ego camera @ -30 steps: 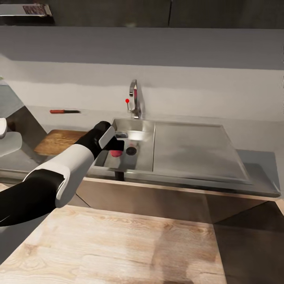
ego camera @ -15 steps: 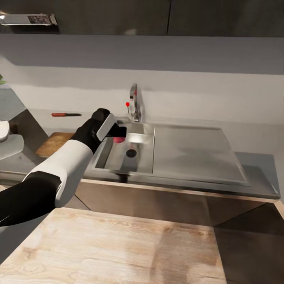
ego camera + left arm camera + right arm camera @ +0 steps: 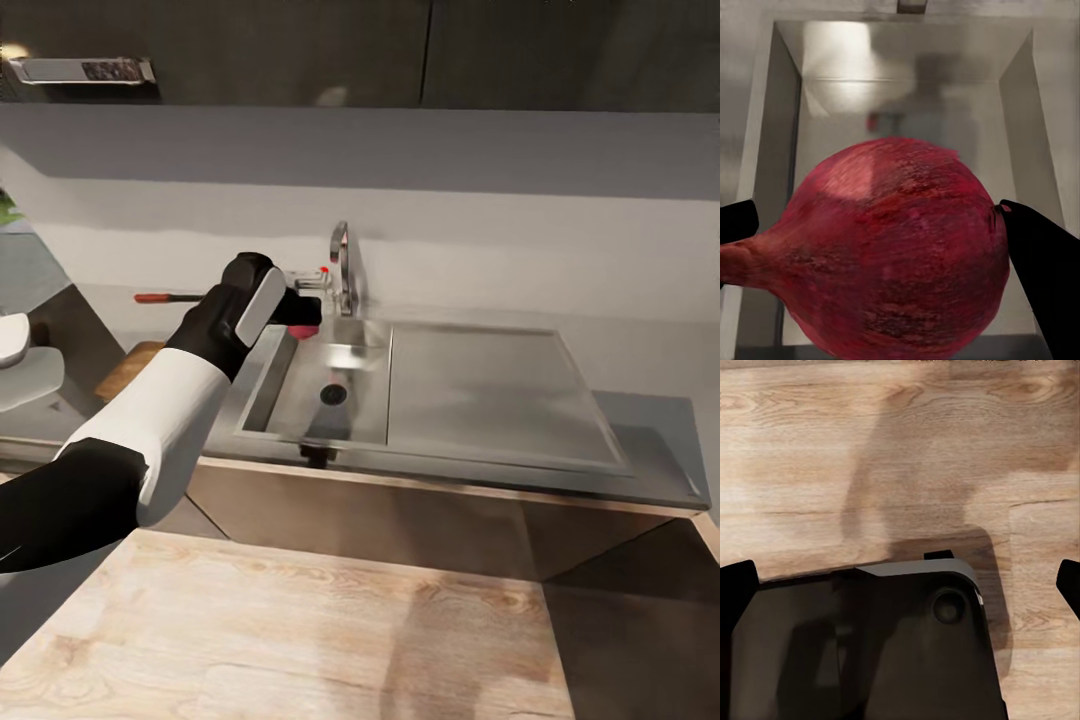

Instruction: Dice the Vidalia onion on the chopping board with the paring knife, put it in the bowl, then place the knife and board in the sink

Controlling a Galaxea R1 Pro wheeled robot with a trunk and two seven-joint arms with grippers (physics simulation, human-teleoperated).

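Left gripper [image 3: 303,312] pinches the Vidalia onion [image 3: 896,251] between its two dark fingers [image 3: 1042,277], held clear above the sink [image 3: 320,395]. Beyond it stands the tap [image 3: 342,265]; behind its wrist lie the paring knife [image 3: 165,297] and chopping board [image 3: 128,368].

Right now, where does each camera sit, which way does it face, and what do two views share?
Head view: looks forward and down at the sink; left arm, left gripper holding the Vidalia onion.
Left wrist view: looks along the fingers into the basin, onion between them.
Right wrist view: faces the wooden floor; dark robot body, fingertips at the edges.
Shared: onion and sink, head and left wrist.
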